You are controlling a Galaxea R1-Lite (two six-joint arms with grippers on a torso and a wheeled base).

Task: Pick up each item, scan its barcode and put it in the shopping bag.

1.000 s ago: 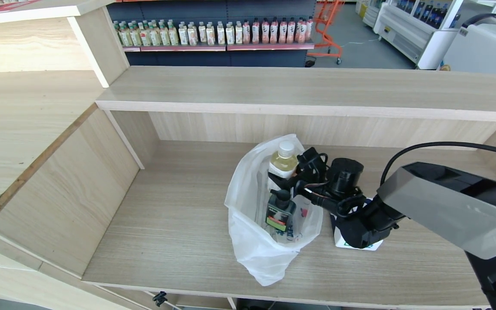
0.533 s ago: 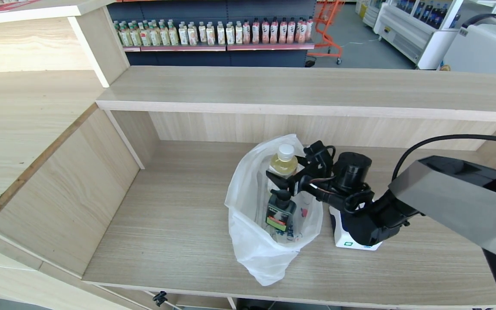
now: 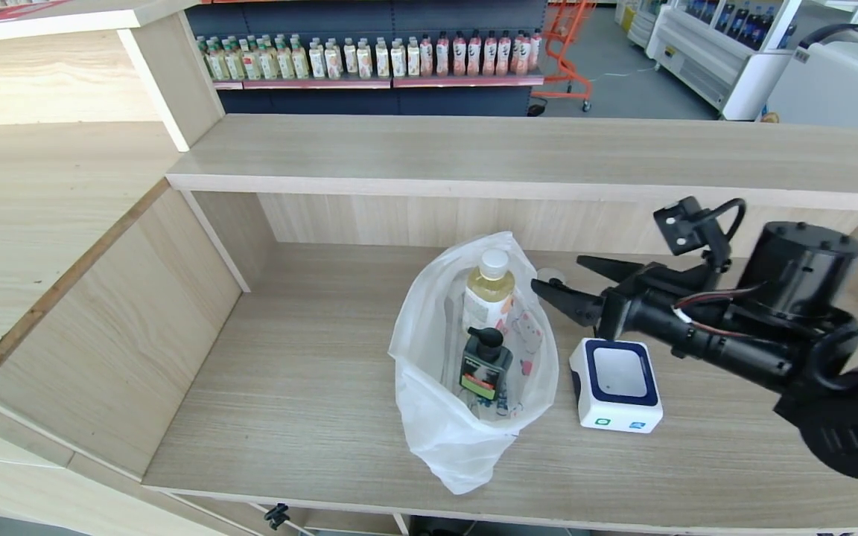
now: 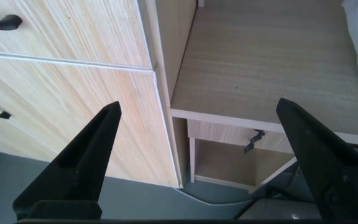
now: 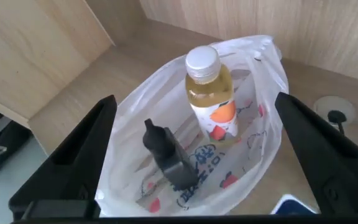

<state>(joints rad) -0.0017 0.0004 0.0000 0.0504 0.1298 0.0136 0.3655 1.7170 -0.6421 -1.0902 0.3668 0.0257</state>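
We find the right gripper (image 3: 559, 273) just beside the shopping bag (image 3: 429, 424), on its right, fingers spread wide and holding nothing. Inside the bag stand a drink bottle (image 3: 490, 294) and a dark pump bottle (image 3: 484, 363). The scanner (image 3: 617, 381) sits just right of the bag. The left gripper (image 4: 199, 104), well apart from the bag, is likewise wide open and empty.

A white-capped yellow bottle (image 3: 490, 289) and a dark pump bottle (image 3: 484, 365) are stood inside the shopping bag (image 3: 436, 424). The white bag is left open.

right arm (image 3: 704, 342) stretched in from the right | right pincer (image 3: 559, 274) spread wide | left pincer (image 4: 199, 104) spread wide
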